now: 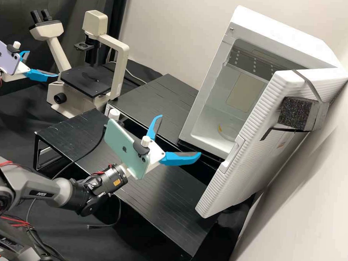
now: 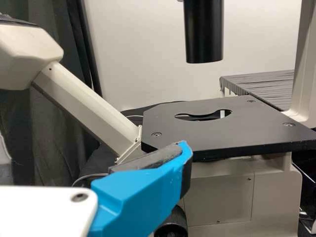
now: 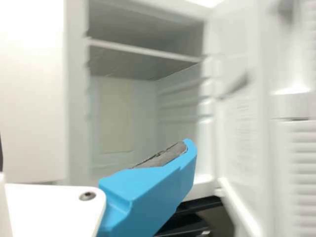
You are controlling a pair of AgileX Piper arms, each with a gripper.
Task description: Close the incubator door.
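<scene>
The white incubator (image 1: 284, 35) stands with its ribbed door (image 1: 251, 124) swung wide, the chamber exposed. My right gripper (image 1: 180, 135) is open over the black rack, short of the incubator's mouth and apart from the door's free edge. In the right wrist view, my right gripper (image 3: 94, 148) has one blue finger in front of the chamber, and the door's inner side (image 3: 244, 143) stands beyond it. My left gripper (image 1: 43, 64) stays open beside the microscope, far from the incubator; the left wrist view shows this left gripper (image 2: 94, 153) with a blue finger before the microscope stage.
The microscope (image 1: 119, 70) stands at the back left. Black racks (image 1: 167, 201) lie below and left of the door. A dark foam block (image 1: 296, 112) is strapped to the door's outer face. A clear round dish (image 1: 229, 133) sits on the chamber floor. A wall rises at the right.
</scene>
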